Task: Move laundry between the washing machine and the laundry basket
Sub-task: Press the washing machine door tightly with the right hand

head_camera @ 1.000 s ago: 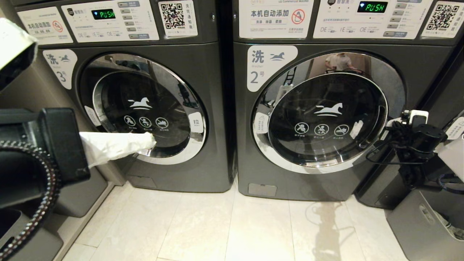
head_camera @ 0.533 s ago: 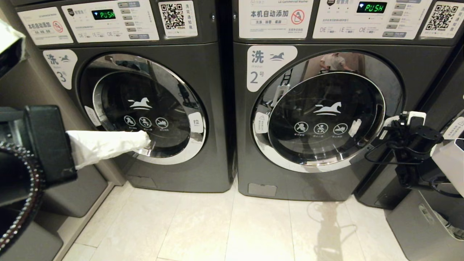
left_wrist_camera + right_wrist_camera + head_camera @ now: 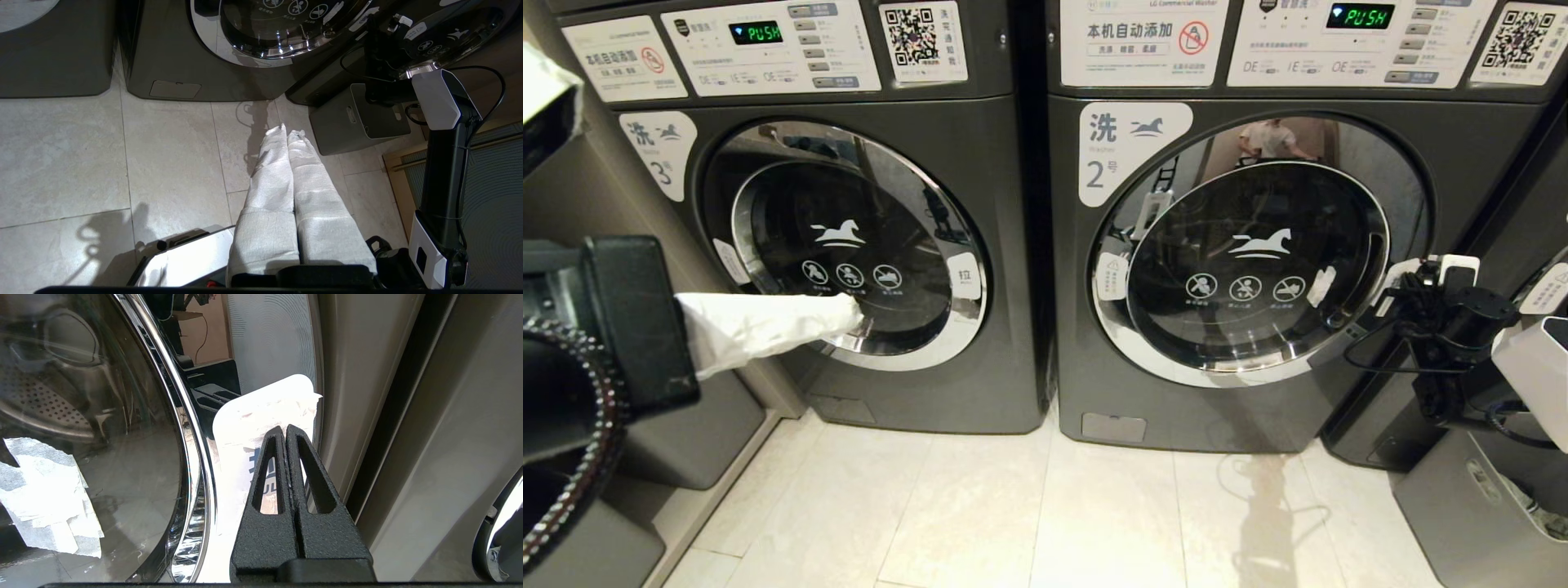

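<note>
White woven wrapping, creased and matte, over both long fingers of the left hand [image 3: 286, 131], pressed flat side to side, clenched shut; held out above the floor, tip seen in line with the lower chrome rim of the number 3 washer [image 3: 1005, 245]. Behind it, boxy black wrist housing and a braided black cable at the left edge of the head view.

Below, pale stone-look floor tiles [image 3: 1013, 506], large, smooth, thin grout lines, faintly glossy.

Low on the right, grey laundry basket [image 3: 1462, 506]: box-shaped, plain matte walls, rounded slot handle in one side, standing on the tiles just beside the number 2 washing machine [image 3: 1066, 343].

Further in, right hand [image 3: 286, 430]: black, grainy-textured fingers, wedge-shaped with long slots cut through, closed tight against each other, gripping nothing, tips over the white rounded pull label [image 3: 265, 412] at the right edge of the round door [image 3: 1245, 269]. Whether touching the label, cannot tell.

Door shut: dark domed glass, broad polished chrome ring, white horse emblem and three round warning icons. Pale crumpled patch [image 3: 49, 498] on or behind the glass, cannot tell which.

Dark grey smooth metal cabinets side by side; above, white control panels with green displays and QR codes.
</note>
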